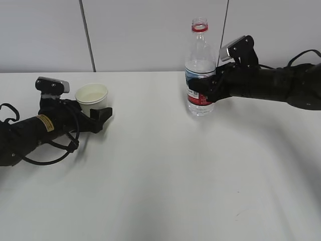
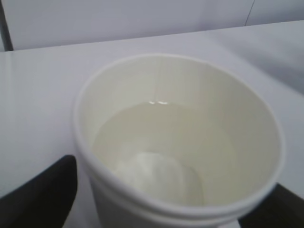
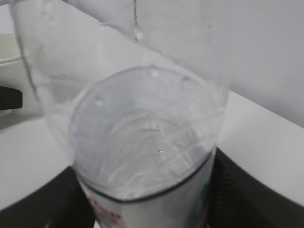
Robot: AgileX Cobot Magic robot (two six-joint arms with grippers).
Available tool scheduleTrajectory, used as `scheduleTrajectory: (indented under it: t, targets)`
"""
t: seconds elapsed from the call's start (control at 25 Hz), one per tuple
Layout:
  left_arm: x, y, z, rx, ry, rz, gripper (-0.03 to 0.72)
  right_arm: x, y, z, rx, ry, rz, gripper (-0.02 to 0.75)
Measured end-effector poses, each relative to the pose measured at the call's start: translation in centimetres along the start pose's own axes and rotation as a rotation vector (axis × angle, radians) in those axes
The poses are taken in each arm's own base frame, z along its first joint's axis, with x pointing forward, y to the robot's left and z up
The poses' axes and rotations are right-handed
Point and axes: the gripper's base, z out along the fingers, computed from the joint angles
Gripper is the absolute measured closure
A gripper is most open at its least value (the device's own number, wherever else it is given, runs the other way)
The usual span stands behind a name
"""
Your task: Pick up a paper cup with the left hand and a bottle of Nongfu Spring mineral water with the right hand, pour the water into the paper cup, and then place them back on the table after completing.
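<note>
The white paper cup [image 1: 92, 99] stands upright on the table [image 1: 165, 170] at the left, with clear water [image 2: 161, 142] in it. My left gripper [image 1: 98, 118] is open around the cup; its black fingers [image 2: 42, 190] stand on either side, and a thin strip of table shows between the left finger and the cup wall. The uncapped Nongfu Spring bottle [image 1: 200, 75], with a red label and partly filled, is upright at the back right, its base a little above the table. My right gripper [image 1: 208, 90] is shut on the bottle [image 3: 142, 142] at its label.
A grey panelled wall [image 1: 150, 30] runs behind the table's far edge. White tabletop lies between the two arms and toward the front. The cup's rim [image 3: 9, 47] also shows at the left edge of the right wrist view.
</note>
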Motion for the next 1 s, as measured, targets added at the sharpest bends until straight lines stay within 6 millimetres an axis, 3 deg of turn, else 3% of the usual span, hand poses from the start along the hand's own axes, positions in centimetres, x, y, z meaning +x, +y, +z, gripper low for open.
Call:
scheduleTrajectory:
  t: [0.48,1.0]
  targets:
    - [-1.0,-0.3,-0.5,0.0,-0.016,0.009,0.095,3.0,0.2,1.2,-0.026,-0.01,0.093,0.301]
    - [-1.1,-0.4,-0.6,0.007,-0.015,0.016,0.096,3.3,0.1,1.5,-0.019,-0.04,0.119,0.301]
